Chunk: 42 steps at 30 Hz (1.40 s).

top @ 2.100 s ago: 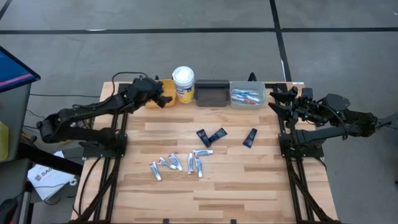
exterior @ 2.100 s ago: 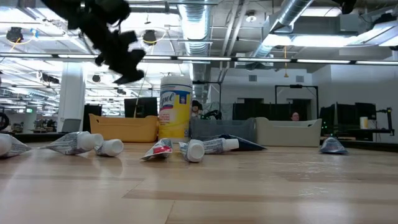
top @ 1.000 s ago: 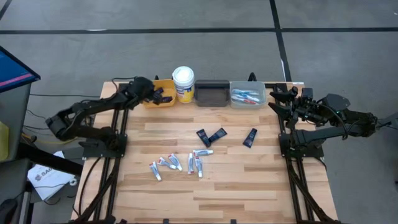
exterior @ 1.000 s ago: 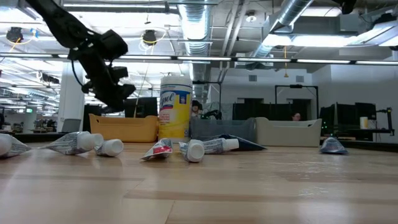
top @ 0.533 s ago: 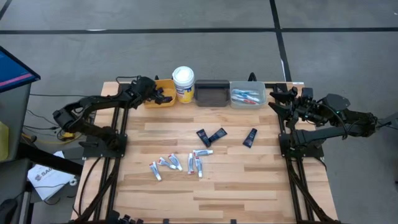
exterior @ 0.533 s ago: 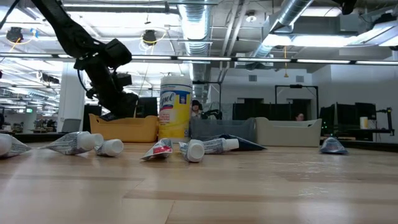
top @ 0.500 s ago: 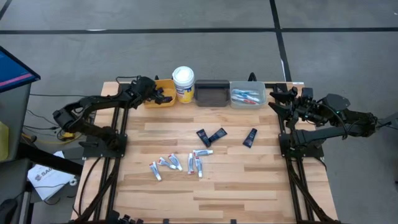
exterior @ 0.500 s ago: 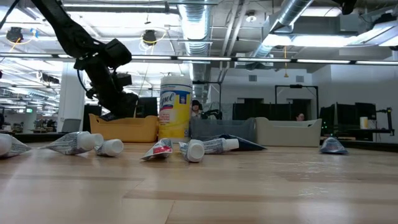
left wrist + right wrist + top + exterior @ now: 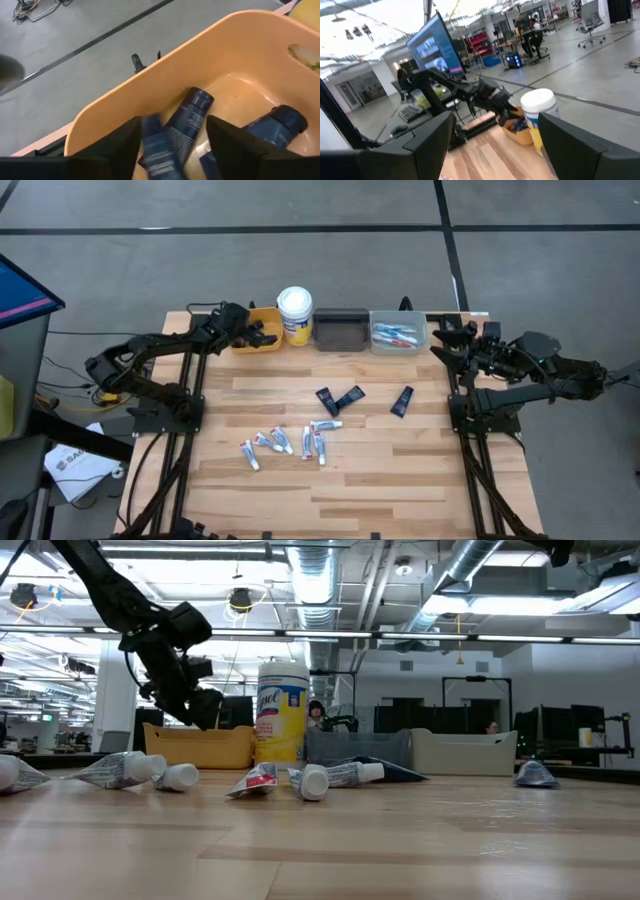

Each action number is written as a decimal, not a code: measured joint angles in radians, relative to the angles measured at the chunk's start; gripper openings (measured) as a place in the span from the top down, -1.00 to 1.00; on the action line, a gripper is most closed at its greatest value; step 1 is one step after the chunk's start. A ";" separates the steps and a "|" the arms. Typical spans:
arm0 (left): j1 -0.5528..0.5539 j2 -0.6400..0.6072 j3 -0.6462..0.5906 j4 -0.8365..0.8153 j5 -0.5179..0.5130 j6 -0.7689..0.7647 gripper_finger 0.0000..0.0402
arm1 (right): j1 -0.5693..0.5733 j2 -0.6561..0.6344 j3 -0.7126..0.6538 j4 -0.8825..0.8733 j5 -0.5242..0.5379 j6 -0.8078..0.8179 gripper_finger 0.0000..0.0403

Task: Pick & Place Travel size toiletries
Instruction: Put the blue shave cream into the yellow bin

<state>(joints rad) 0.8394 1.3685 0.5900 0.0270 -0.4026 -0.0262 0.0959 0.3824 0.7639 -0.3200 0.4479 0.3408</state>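
My left gripper (image 9: 263, 335) (image 9: 207, 707) hangs open over the yellow bin (image 9: 248, 343). In the left wrist view it (image 9: 172, 150) looks down into that bin (image 9: 150, 80), where dark navy tubes (image 9: 187, 120) lie on the floor; one more navy tube (image 9: 154, 145) shows blurred between the fingers, touching neither. Three navy tubes (image 9: 350, 397) and several small white tubes (image 9: 282, 442) lie flat on the table's middle. My right gripper (image 9: 445, 340) (image 9: 502, 145) waits open at the table's right edge.
Along the far edge stand the white-lidded yellow tub (image 9: 295, 315), a dark bin (image 9: 340, 331) and a grey bin (image 9: 398, 333) holding toothbrushes. Bare wood (image 9: 400, 470) lies near and right of the tubes. A person sits in the room beyond (image 9: 317, 712).
My left gripper has come down toward the yellow bin and now hangs just above its rim. The tubes on the table have not moved.
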 joint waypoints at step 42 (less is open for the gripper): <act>-0.306 -0.177 0.200 -0.001 0.069 0.135 -0.38 | -0.031 0.106 0.000 -0.145 0.133 0.079 -0.42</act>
<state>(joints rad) 0.5337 1.1917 0.7902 0.0257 -0.3338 0.1085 0.0654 0.4888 0.7643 -0.4648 0.5812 0.4195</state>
